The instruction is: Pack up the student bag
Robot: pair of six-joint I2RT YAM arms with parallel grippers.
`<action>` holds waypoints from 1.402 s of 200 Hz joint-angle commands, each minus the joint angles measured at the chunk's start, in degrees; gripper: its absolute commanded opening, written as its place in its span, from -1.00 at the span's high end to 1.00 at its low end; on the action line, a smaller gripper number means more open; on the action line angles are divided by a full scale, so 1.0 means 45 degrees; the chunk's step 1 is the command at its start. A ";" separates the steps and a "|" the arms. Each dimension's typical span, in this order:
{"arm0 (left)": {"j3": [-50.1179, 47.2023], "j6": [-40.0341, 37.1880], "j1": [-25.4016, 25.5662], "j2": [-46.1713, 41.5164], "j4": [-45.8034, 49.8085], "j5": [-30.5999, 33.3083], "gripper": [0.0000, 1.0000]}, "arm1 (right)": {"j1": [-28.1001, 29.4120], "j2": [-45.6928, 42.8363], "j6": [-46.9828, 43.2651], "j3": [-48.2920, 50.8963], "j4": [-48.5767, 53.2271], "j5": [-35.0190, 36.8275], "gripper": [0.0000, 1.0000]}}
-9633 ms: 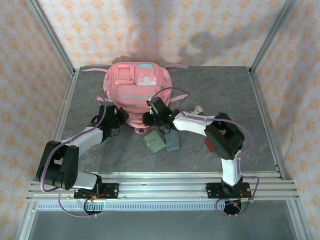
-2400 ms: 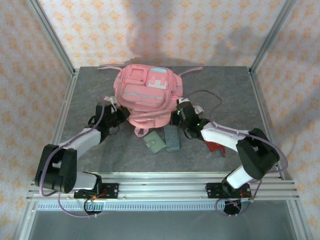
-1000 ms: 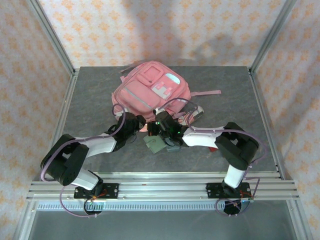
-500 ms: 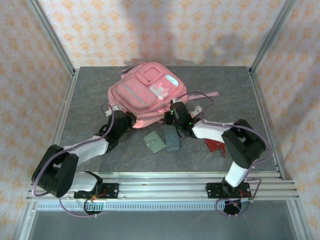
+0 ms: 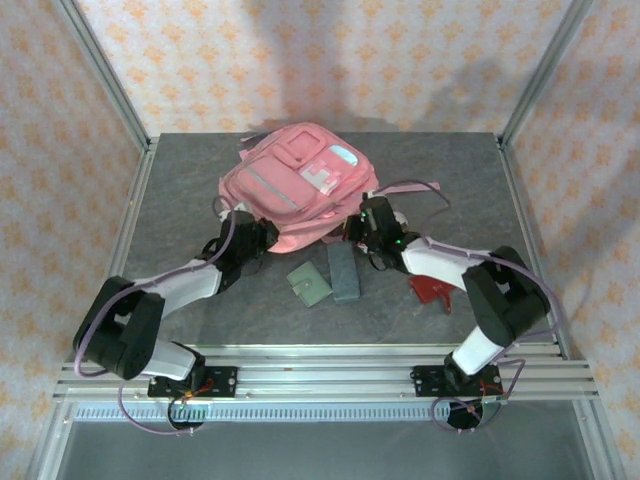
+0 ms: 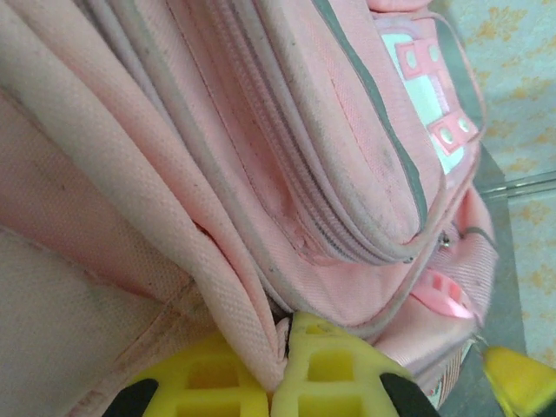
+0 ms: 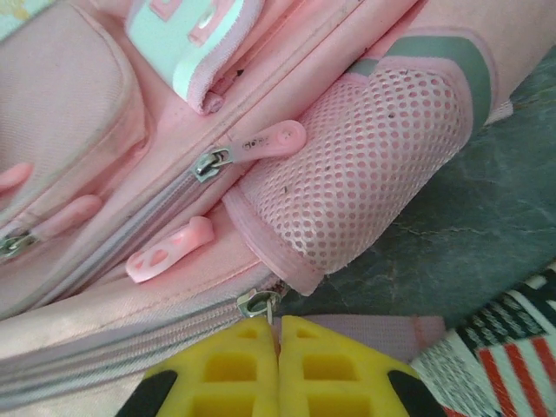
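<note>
At the far middle of the surface, still zipped: the student bag (image 5: 300, 185), front pockets up, turned slightly from half a second ago. Pinched between the left fingers (image 6: 334, 369): a fold of its pink fabric at the near-left edge. Pressed together, the right fingers (image 7: 334, 365), now shifted from beside the grey case (image 5: 344, 272) to the zipper slider (image 7: 259, 302) by the mesh pocket (image 7: 356, 165). Looks like opening comes next, with the green wallet (image 5: 309, 284) not yet packed.

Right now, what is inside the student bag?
Nothing shows: the student bag has its zips in view closed, so pink fabric covers the interior. Through its mesh side pocket only pink shows.
</note>
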State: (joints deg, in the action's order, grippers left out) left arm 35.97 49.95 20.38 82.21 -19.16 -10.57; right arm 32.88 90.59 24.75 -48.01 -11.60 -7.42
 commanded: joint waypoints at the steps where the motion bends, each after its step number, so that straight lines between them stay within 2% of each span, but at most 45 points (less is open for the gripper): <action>1: 0.1298 -0.1239 -0.0847 0.0809 0.0019 0.0875 1.00 | -0.0198 -0.1165 0.0509 0.0800 0.0473 0.1087 1.00; 56: 0.3517 -0.2067 -0.1785 0.2101 0.0643 0.0781 1.00 | 0.1664 -0.1158 0.0517 0.0670 -0.0460 -0.0137 1.00; 127: 0.4579 -0.2311 -0.3058 0.3097 0.1085 0.0679 1.00 | 0.3176 0.1645 0.0081 -0.1761 -0.0706 -0.1582 1.00; 131: 0.4615 -0.2340 -0.3079 0.3097 0.1120 0.0669 1.00 | 0.3179 0.1743 0.0012 -0.1848 -0.0603 -0.1711 0.94; 139: 0.4624 -0.2398 -0.3097 0.3029 0.1268 0.0666 0.77 | 0.3179 0.1789 -0.0126 -0.2007 -0.0198 -0.1764 0.76; 150: 0.4532 -0.2446 -0.3088 0.2760 0.1472 0.0624 0.33 | 0.3157 0.1495 -0.0364 -0.1967 0.0182 -0.1677 0.41; 159: 0.4274 -0.2415 -0.3085 0.2435 0.1503 0.0469 0.12 | 0.3115 0.0989 -0.0475 -0.1694 0.0293 -0.1580 0.20; 173: 0.3613 -0.2278 -0.3067 0.1761 0.1312 0.0196 -0.08 | 0.2841 -0.0004 -0.0491 -0.1177 0.0486 -0.1588 0.03; 192: 0.2728 -0.2064 -0.2911 0.0779 0.1176 -0.0112 -0.16 | 0.2177 -0.1308 -0.0294 -0.0578 0.0914 -0.1438 -0.06; 225: 0.1825 -0.1963 -0.1876 -0.0215 0.1230 -0.0721 -0.17 | 0.0522 -0.2462 0.0411 0.0021 0.1893 -0.0606 0.00; 252: 0.2237 -0.2359 -0.0663 -0.0028 0.2033 -0.0825 -0.17 | -0.0732 -0.2289 0.0699 -0.0074 0.2621 -0.0884 0.11; 265: 0.2623 -0.2353 -0.0146 0.0286 0.2414 -0.0941 -0.16 | -0.1053 -0.2122 0.0730 -0.0007 0.2568 -0.0749 0.20; 280: 0.3228 -0.2312 0.0565 0.0828 0.2958 -0.0757 -0.15 | -0.1316 -0.1734 0.0787 0.0009 0.2323 -0.0883 0.40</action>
State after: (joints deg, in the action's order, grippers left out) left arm 46.22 40.40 19.46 82.87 -10.02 -13.50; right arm 28.18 80.34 27.42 -48.69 -2.79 -12.03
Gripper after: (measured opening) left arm 0.579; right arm 0.349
